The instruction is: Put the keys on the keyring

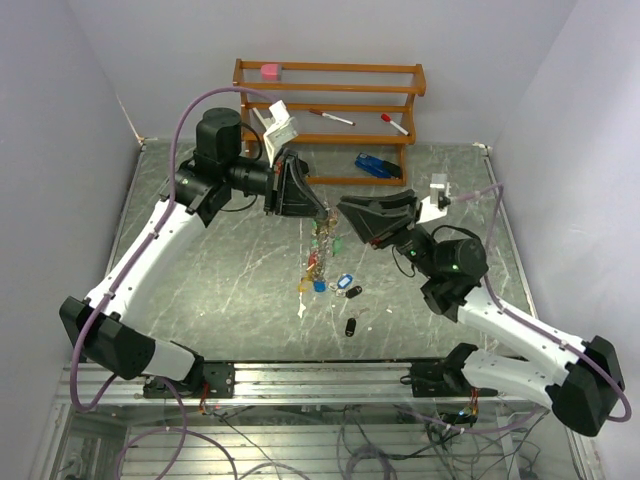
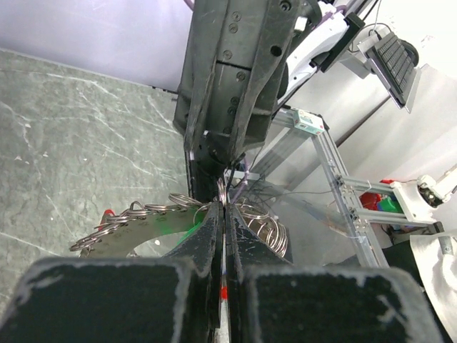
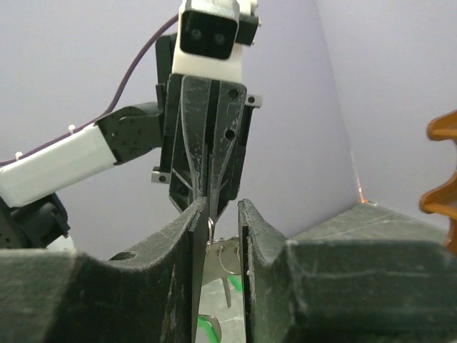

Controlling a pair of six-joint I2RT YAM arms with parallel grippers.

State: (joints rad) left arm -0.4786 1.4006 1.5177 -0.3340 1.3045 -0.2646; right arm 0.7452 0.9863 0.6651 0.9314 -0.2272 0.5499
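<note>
The left pincer (image 2: pixel 223 209) is clamping the keyring (image 1: pixel 322 240), which is hanging beneath it. The right pincer (image 3: pixel 223 214), narrowly parted, is straddling the wire. Loose keys (image 1: pixel 350 290) are lying below.

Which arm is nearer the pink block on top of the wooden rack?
Left. The left arm has its wrist just in front of the pink block, at the left end of the wooden rack; the right arm is farther away, off to the right.
</note>
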